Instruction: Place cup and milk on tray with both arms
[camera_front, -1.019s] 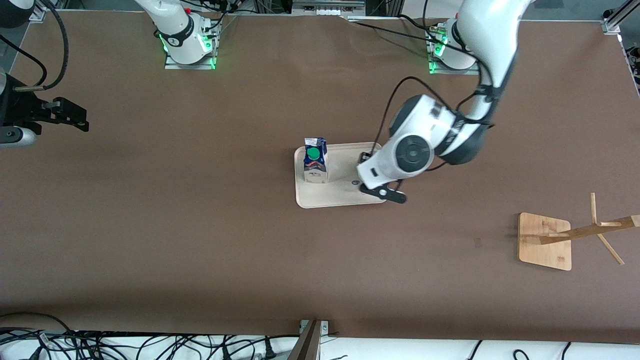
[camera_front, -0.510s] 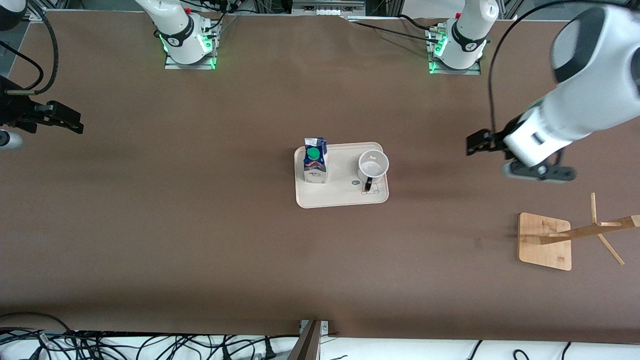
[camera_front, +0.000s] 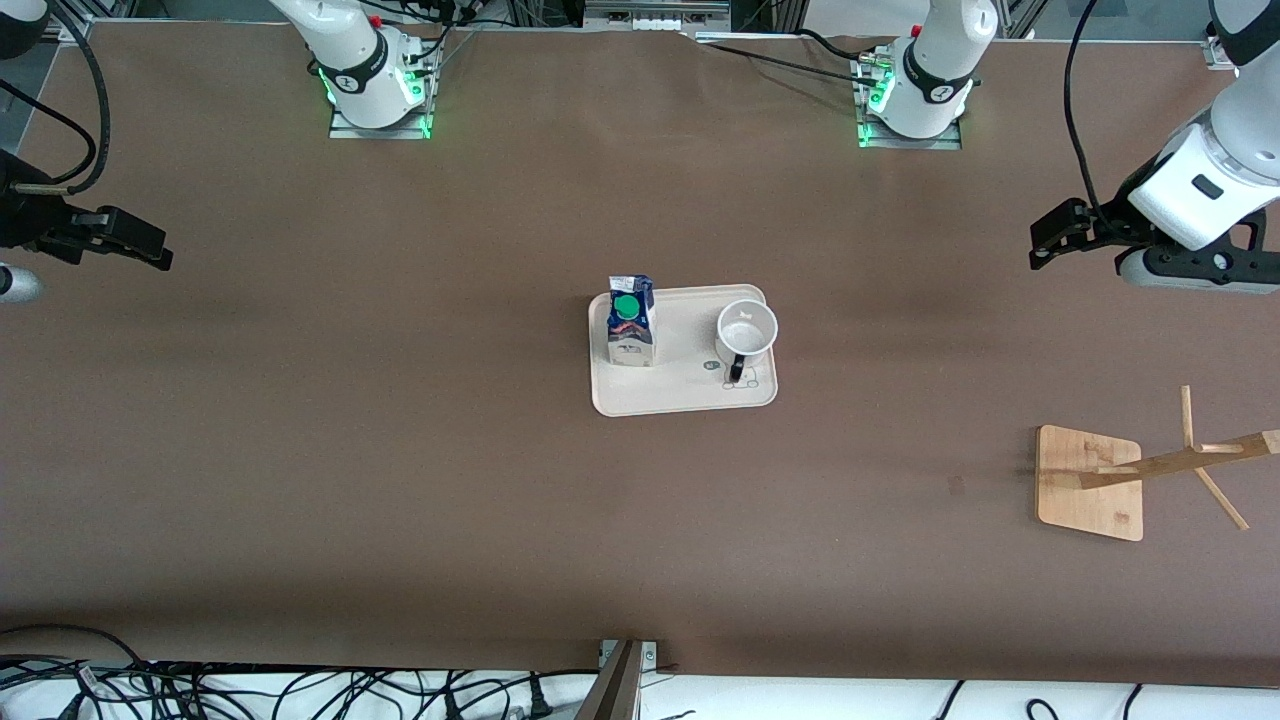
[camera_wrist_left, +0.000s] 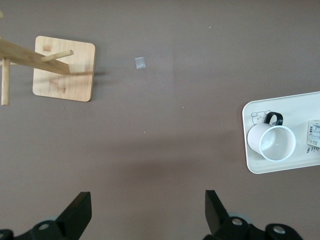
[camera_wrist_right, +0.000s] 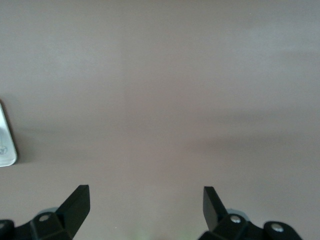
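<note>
The cream-white tray (camera_front: 685, 395) lies at the table's middle. The milk (camera_front: 630, 322), blue and white with a green cap, stands upright on the tray's end toward the right arm. The cup (camera_front: 746, 330) stands upright on the tray's other end, its black handle toward the front camera. My left gripper (camera_front: 1055, 238) hangs open and empty over bare table at the left arm's end. The left wrist view shows the gripper (camera_wrist_left: 146, 196), the tray (camera_wrist_left: 300, 107), the cup (camera_wrist_left: 272, 142) and an edge of the milk (camera_wrist_left: 313, 135). My right gripper (camera_front: 130, 240) is open and empty over the right arm's end; its wrist view shows the gripper (camera_wrist_right: 145, 190) and a tray corner (camera_wrist_right: 6, 145).
A wooden rack with a bamboo base board (camera_front: 1090, 482) and slanted pegs stands nearer the front camera at the left arm's end, also in the left wrist view (camera_wrist_left: 64, 75). A small pale mark (camera_wrist_left: 140, 62) lies on the brown table beside it. Cables run along the front edge.
The left arm let go of the cup on the tray and swung up and away to its own end of the table. The right gripper barely moved.
</note>
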